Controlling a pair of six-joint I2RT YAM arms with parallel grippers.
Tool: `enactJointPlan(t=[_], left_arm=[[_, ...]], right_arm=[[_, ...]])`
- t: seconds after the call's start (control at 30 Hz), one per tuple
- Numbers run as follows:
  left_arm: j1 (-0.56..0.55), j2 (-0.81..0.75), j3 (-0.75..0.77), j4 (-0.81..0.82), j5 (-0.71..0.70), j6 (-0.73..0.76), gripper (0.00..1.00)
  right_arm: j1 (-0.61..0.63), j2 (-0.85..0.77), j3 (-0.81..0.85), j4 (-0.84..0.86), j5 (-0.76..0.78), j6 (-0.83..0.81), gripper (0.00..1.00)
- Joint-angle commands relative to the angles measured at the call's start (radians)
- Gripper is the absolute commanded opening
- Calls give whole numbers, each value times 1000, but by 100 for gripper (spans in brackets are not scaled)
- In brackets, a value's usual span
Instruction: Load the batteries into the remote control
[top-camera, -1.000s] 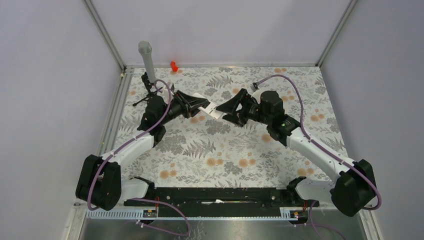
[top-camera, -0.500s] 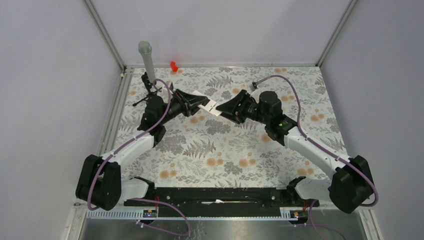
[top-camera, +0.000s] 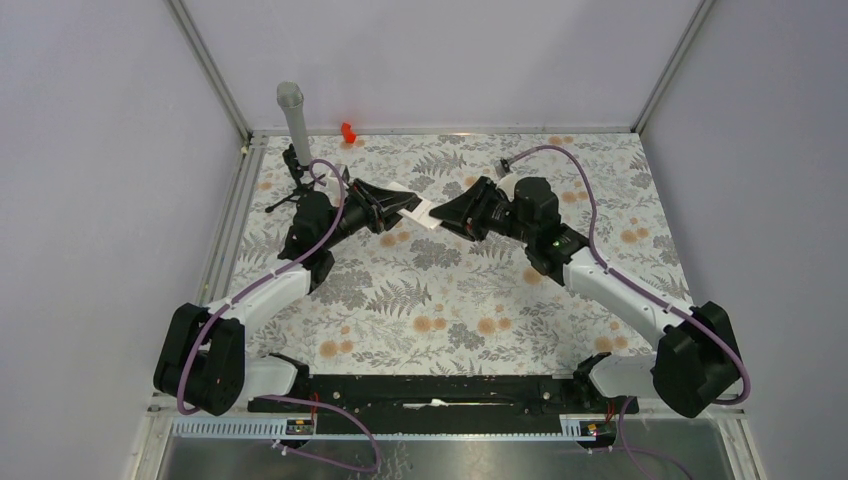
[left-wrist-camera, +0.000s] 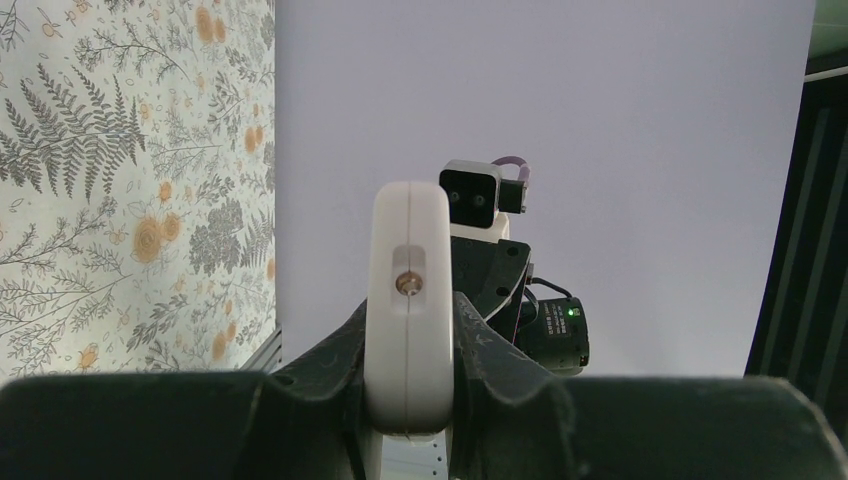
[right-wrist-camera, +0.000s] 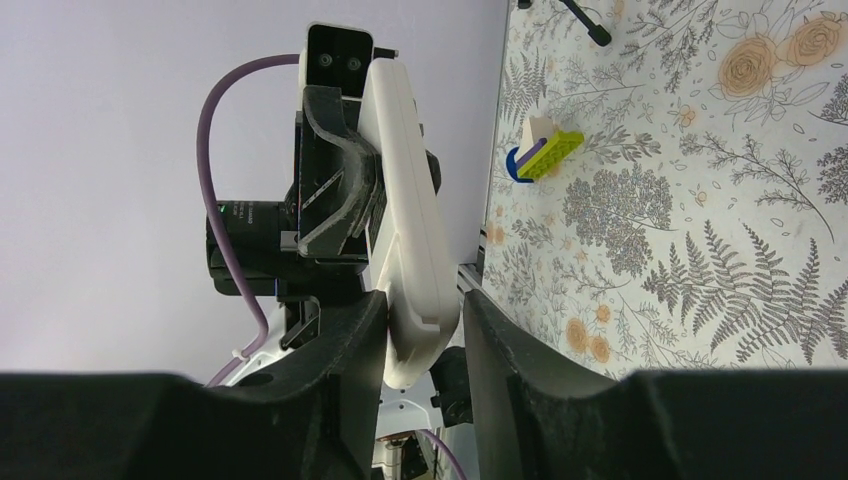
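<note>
Grey post (top-camera: 291, 112) (far-left corner) crowds the left arm (top-camera: 300, 245).

Remote control (top-camera: 421, 212) in left gripper (top-camera: 400, 208)

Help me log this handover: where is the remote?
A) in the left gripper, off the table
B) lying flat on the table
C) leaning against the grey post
A: the left gripper is shut on the remote, held up between the arms, while the right gripper brackets its other end.
</note>
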Motion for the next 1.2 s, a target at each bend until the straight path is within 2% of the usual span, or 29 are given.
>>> enactJointPlan(t=[0.0,0.27,0.53,0.9,1.17], left_arm=[[-13,-7,39,141,-9,-43,0],[-18,4,41,190,-2,-72,0],[-46,2,41,220,-27,-134,0],[-106,19,79,235,-22,-200,0],[-118,9,93,185,-8,-171,0]], right_arm=[[1,26,45,-40,20,-40,40],[2,46,50,-64,22,-76,35],[25,98,39,73,3,-81,26],[64,188,93,135,16,-106,16],[84,214,130,88,49,-161,15]])
